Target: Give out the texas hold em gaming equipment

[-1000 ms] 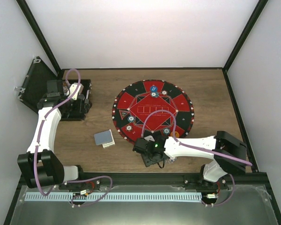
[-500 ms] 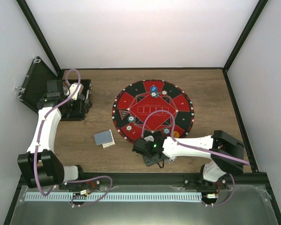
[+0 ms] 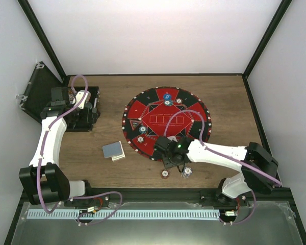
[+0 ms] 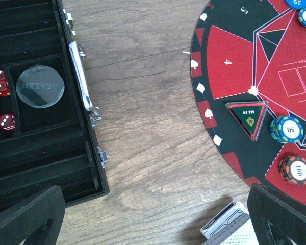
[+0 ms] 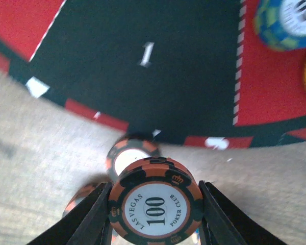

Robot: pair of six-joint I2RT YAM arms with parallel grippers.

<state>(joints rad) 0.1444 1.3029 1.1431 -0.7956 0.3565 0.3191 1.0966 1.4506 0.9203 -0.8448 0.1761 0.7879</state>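
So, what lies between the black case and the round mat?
Only bare wooden table, as the left wrist view shows; the cards lie aside.

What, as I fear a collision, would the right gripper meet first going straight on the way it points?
Probably the dark red chip lying on the table just beyond its held 100 chip; depth is unclear.

The top camera looks down from high up. Both wrist cameras sit low and close; all three share the round red-and-black mat (image 4: pixel 229 66).
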